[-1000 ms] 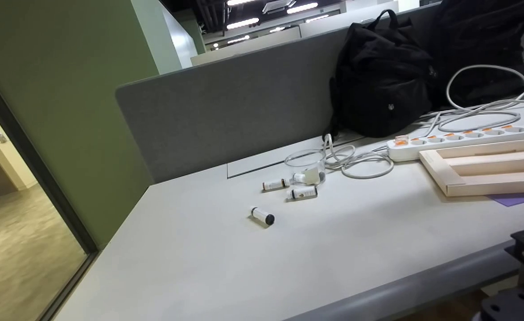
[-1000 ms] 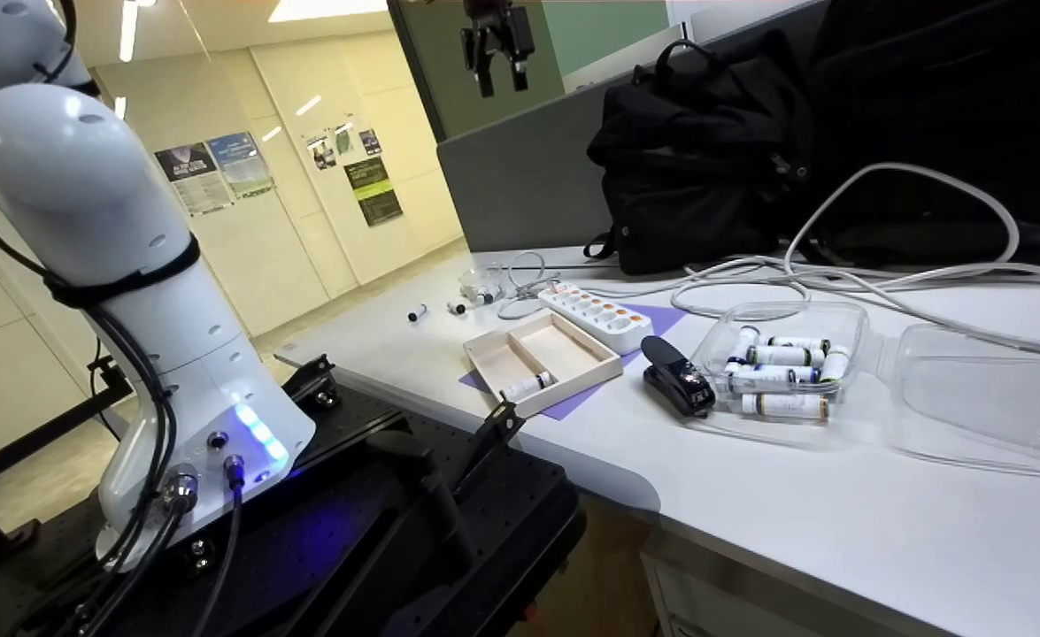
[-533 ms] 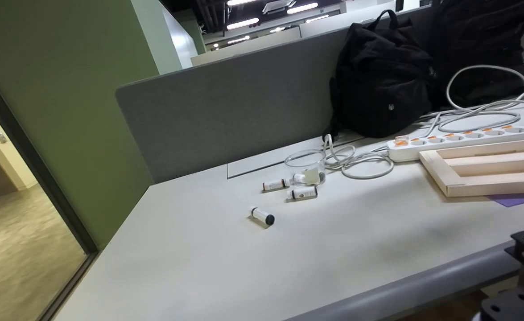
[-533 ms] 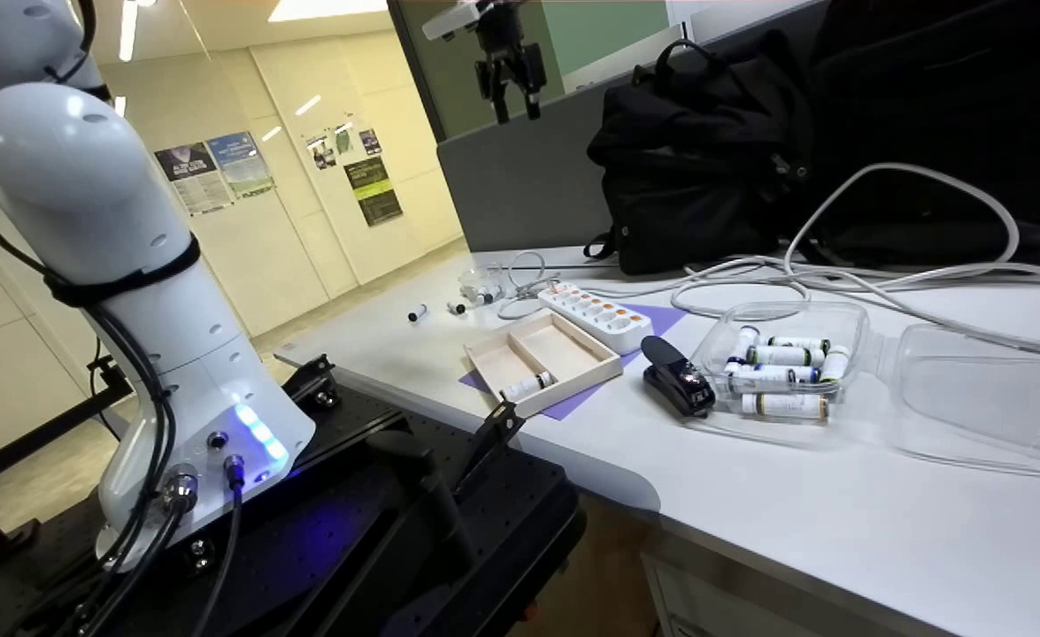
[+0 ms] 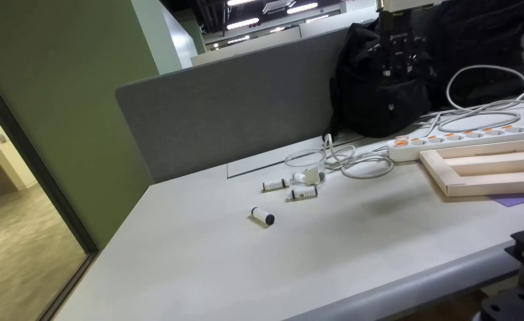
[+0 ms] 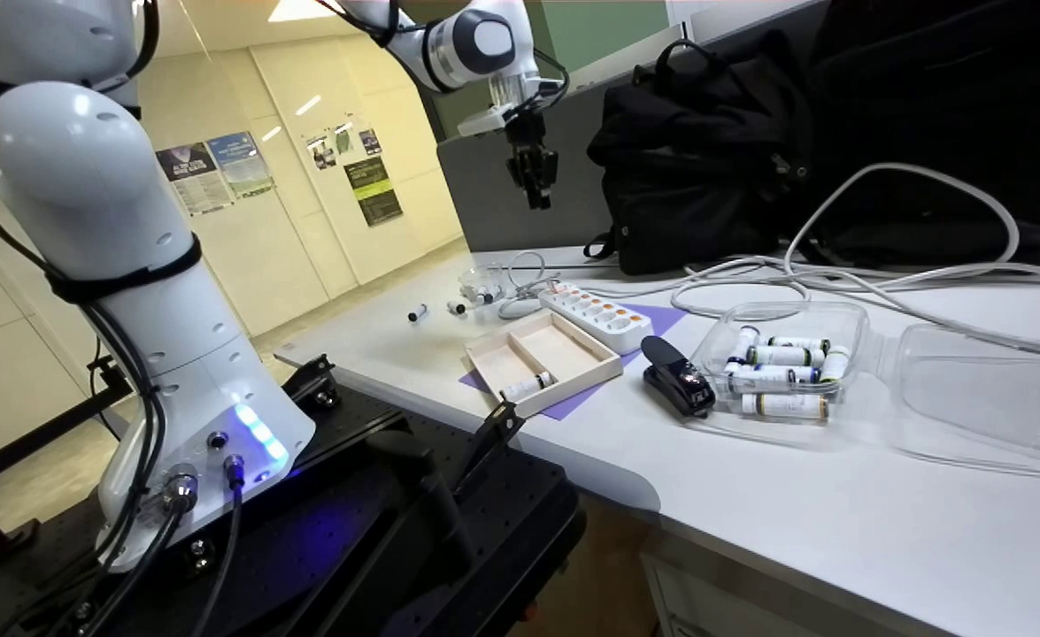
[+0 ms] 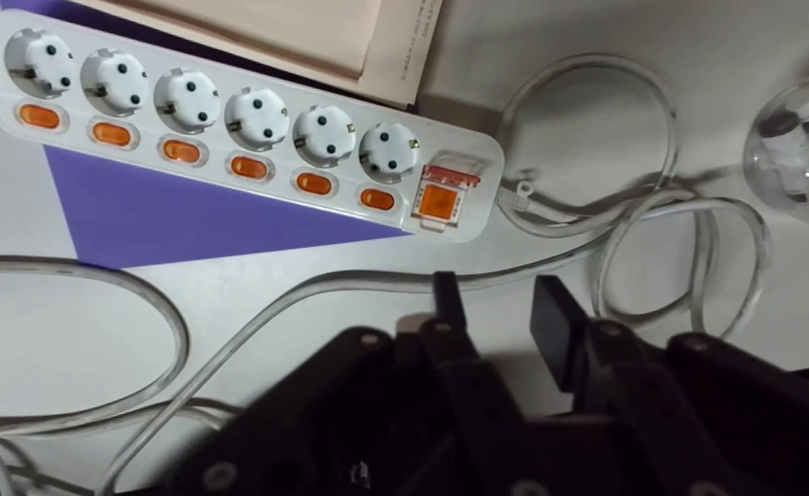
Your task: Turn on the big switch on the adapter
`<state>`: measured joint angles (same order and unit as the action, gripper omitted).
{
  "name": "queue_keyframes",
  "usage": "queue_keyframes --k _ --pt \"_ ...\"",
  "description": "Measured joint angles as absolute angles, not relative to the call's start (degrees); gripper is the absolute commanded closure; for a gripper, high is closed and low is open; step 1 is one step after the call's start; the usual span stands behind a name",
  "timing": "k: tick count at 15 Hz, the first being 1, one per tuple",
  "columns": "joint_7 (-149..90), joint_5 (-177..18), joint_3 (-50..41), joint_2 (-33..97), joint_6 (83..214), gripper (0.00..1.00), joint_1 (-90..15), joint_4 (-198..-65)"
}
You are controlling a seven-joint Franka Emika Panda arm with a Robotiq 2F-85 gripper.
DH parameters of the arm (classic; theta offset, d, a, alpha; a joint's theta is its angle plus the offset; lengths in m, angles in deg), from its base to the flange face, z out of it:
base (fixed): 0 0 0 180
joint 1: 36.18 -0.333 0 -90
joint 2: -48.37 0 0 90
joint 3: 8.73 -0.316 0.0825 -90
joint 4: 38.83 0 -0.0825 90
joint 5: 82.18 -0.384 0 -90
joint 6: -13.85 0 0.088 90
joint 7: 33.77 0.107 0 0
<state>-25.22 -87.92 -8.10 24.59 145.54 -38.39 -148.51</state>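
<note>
The adapter, a long white power strip (image 7: pixel 217 160), lies on the desk and shows in both exterior views (image 5: pixel 404 154) (image 6: pixel 595 317). At its cable end sits the big switch (image 7: pixel 438 202), an orange square rocker with a clear, red-edged flap beside it; whether it is on I cannot tell. My gripper (image 7: pixel 500 300) points down, its black fingers partly apart and nothing between them. In the wrist view the fingertips appear just below and right of the switch. Both exterior views show the gripper (image 5: pixel 398 71) (image 6: pixel 539 199) well above the desk, apart from the strip.
A pale wooden tray (image 7: pixel 404 55) borders the strip, over a purple sheet (image 7: pixel 170 207). White cable (image 7: pixel 370 281) loops around it. A clear cup with vials (image 7: pixel 803 138) stands past the cable end. Behind are a black backpack (image 5: pixel 382 98) and grey divider (image 5: pixel 244 116).
My gripper has come down from the top of both exterior views, above the strip's switch end. Its fingers have drawn closer together. The desk objects have stayed put.
</note>
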Motion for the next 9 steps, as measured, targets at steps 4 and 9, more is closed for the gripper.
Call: queue_keyframes --k 4,9 --pt "-18.61 -83.12 -6.81 20.93 145.71 1.0 -41.09 -146.97" --pt "-15.27 -83.31 -5.65 18.27 147.17 0.99 -41.68 -146.02"
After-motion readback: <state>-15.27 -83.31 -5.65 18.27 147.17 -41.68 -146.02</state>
